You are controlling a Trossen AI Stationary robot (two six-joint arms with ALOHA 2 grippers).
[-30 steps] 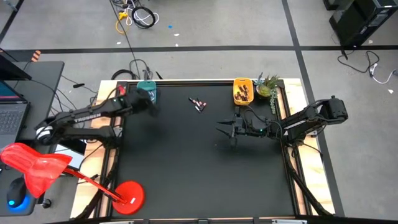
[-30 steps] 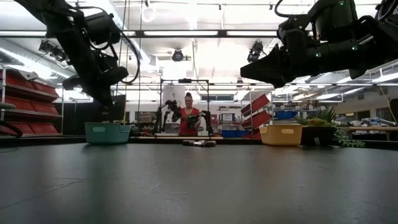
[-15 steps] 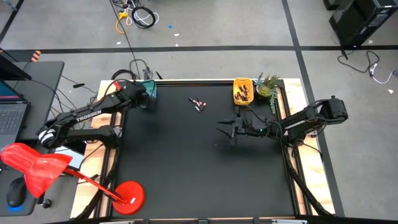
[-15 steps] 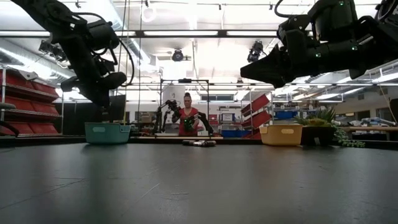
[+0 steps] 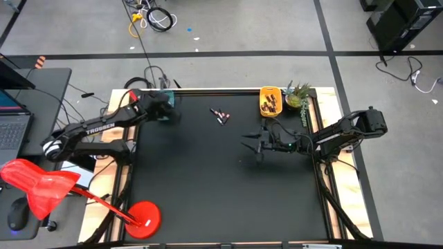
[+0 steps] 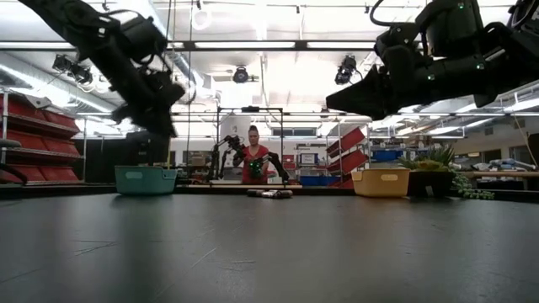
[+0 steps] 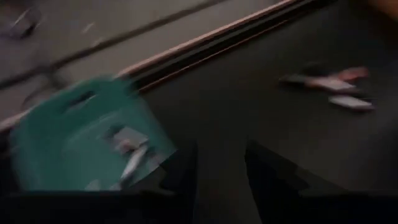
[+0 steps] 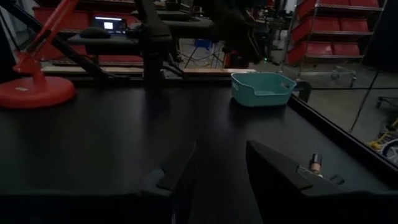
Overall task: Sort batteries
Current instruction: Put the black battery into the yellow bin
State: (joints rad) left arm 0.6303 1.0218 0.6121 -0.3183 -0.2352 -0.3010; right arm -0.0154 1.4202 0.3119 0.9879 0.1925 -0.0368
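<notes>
My left gripper [image 7: 221,180] is spread, empty, by the teal tray [image 5: 164,102]. The batteries [image 5: 220,115] look tiny, hard, rolly; I'd pinch one's middle.

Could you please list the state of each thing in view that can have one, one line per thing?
Teal tray: upright at the table's far left edge, pale batteries inside.
Yellow tray: upright at the far edge, holds dark batteries.
Loose batteries: lying on the table between the trays.
Left gripper: beside the teal tray, fingers apart, empty.
Right gripper: raised above the table, fingers apart, empty.
</notes>
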